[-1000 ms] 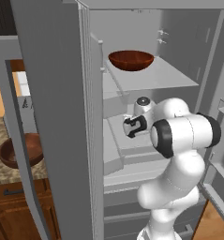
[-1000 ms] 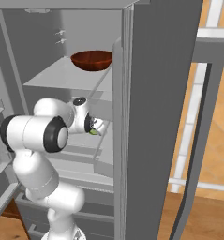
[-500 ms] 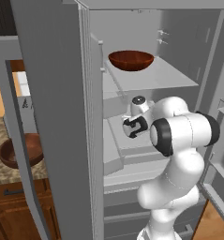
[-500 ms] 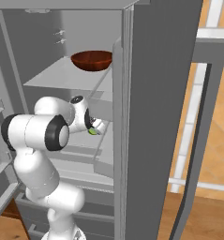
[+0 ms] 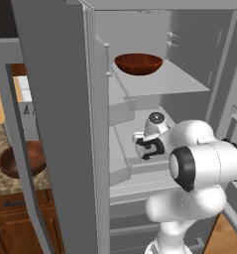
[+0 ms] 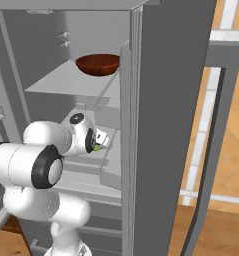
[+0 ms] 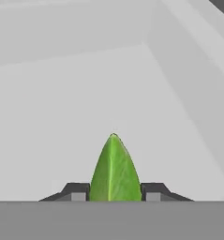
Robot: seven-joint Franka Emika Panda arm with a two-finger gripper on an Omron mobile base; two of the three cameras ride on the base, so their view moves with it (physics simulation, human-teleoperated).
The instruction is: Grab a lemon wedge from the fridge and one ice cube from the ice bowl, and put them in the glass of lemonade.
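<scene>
Green lemon wedge (image 7: 114,169) sits pinched between the gripper (image 7: 114,192) fingertips over a bare grey fridge (image 6: 176,100) shelf (image 7: 62,122), side wall close alongside, the white arm (image 5: 204,166) bent forward beneath the brown bowl (image 5: 138,63).

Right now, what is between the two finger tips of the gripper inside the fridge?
In the hand view, a green lemon wedge sits between the two fingertips of the gripper, its point facing away over the grey fridge shelf.
</scene>
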